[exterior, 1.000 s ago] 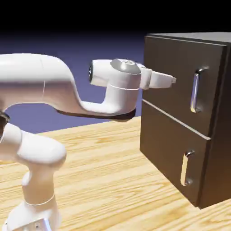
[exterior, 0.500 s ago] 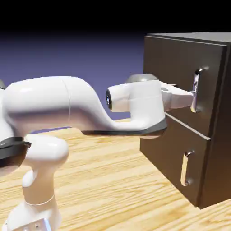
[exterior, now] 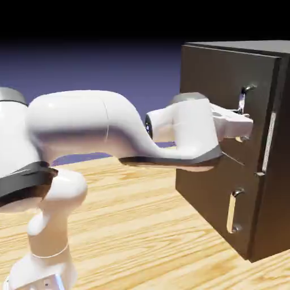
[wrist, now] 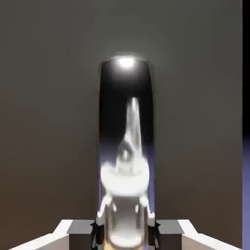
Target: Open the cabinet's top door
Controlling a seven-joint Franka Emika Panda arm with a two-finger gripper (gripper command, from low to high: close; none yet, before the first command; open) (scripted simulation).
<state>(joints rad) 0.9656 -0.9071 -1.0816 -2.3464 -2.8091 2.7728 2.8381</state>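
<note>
The dark charcoal cabinet (exterior: 278, 204) stands at the right in the exterior view. Its top door (exterior: 207, 79) sits slightly ajar, with a pale strip (exterior: 270, 141) showing along its right edge. My gripper (exterior: 244, 129) is shut on the top door's vertical silver handle (exterior: 244, 97), gripping its middle part. In the hand view the shiny handle (wrist: 127, 161) fills the centre, running up from between my two fingertips (wrist: 80, 228). Dark door panel (wrist: 49, 97) fills the rest of that view.
The lower panel (exterior: 209, 175) with its smaller silver handle (exterior: 232, 210) sits below my hand and looks closed. The arm's forearm (exterior: 85, 127) stretches across above the wooden table (exterior: 141, 226).
My hand went from short of the handle to closed around it. The top door's right edge has since come out a little, showing a pale strip.
</note>
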